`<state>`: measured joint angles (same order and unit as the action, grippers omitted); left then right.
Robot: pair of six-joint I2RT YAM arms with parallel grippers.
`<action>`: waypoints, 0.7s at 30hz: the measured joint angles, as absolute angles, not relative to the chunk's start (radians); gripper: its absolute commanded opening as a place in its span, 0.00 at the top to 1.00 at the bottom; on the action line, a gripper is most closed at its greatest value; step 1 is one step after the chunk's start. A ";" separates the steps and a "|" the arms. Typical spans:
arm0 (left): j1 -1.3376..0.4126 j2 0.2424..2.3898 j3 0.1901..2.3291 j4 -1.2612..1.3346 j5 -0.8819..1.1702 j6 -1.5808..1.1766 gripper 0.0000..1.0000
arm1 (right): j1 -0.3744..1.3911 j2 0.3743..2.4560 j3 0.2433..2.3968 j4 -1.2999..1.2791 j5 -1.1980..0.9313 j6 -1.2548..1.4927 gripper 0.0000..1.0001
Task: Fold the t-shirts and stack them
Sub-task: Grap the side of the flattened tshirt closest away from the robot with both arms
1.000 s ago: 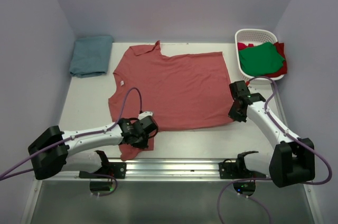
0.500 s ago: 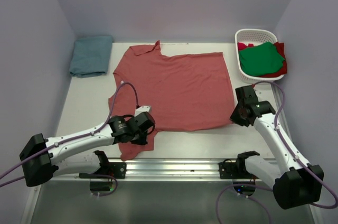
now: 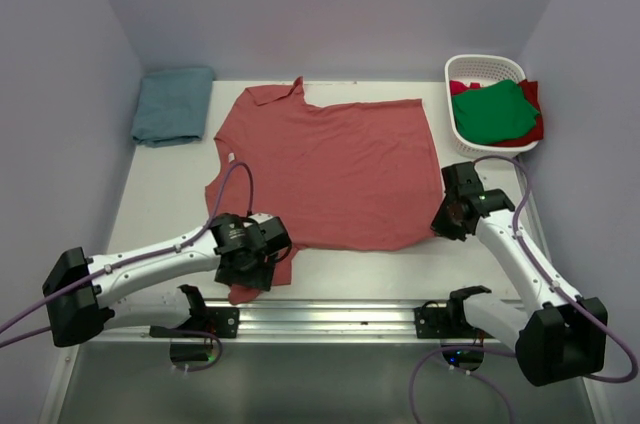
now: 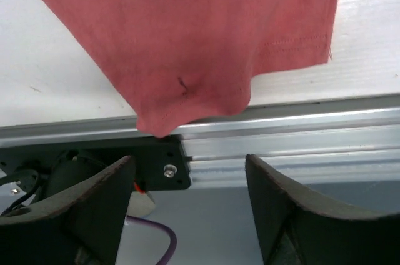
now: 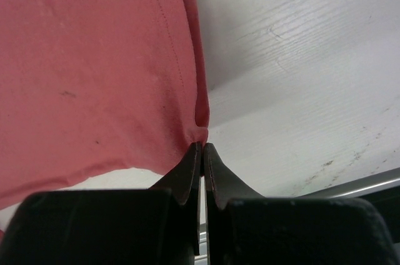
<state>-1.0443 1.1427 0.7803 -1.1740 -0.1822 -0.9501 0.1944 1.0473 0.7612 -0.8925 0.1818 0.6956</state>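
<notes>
The faded brick-red t-shirt [image 3: 330,169] lies spread flat on the table, collar at the far left. Its near-left sleeve [image 4: 200,46] droops over the table's front edge. My left gripper [image 3: 250,266] hovers at that sleeve; in the left wrist view its jaws [image 4: 189,162] stand open with nothing between them, the cloth just beyond the tips. My right gripper [image 3: 446,222] is shut on the shirt's near-right hem corner [image 5: 199,129], pinching a small fold of cloth. A folded teal-blue t-shirt [image 3: 172,104] rests at the far left. A green t-shirt [image 3: 492,112] and a brighter red one [image 3: 536,130] sit in the basket.
The white slotted basket [image 3: 484,64] stands at the far right corner. An aluminium rail [image 4: 300,140] with black arm mounts runs along the table's near edge. Purple walls close in the left, back and right sides.
My left gripper has opened and let go of the sleeve, which now lies by the front edge. The right gripper stayed shut on the hem corner and shifted only slightly.
</notes>
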 measured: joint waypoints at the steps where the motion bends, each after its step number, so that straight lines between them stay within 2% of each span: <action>1: -1.052 1.143 0.794 -1.188 -0.177 -0.952 0.30 | 0.194 1.055 0.760 -0.889 0.180 0.694 1.00; 4: -1.071 1.166 0.811 -1.221 -0.152 -0.949 0.35 | 0.194 1.063 0.757 -0.875 0.169 0.688 1.00; 14: -1.068 1.438 0.780 -1.192 -0.144 -0.892 0.36 | 0.194 1.058 0.757 -0.856 0.163 0.670 1.00; 17: -1.026 1.446 0.737 -1.151 -0.146 -0.860 0.43 | 0.194 1.057 0.757 -0.852 0.161 0.665 1.00; 21: -0.931 1.441 0.704 -1.110 -0.150 -0.816 0.45 | 0.194 1.051 0.757 -0.850 0.161 0.661 1.00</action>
<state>-0.9314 1.4410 0.7036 -1.1095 -0.1497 -0.8158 0.1944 1.0508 0.7570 -0.8505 0.1608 0.6609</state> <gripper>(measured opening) 0.558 0.014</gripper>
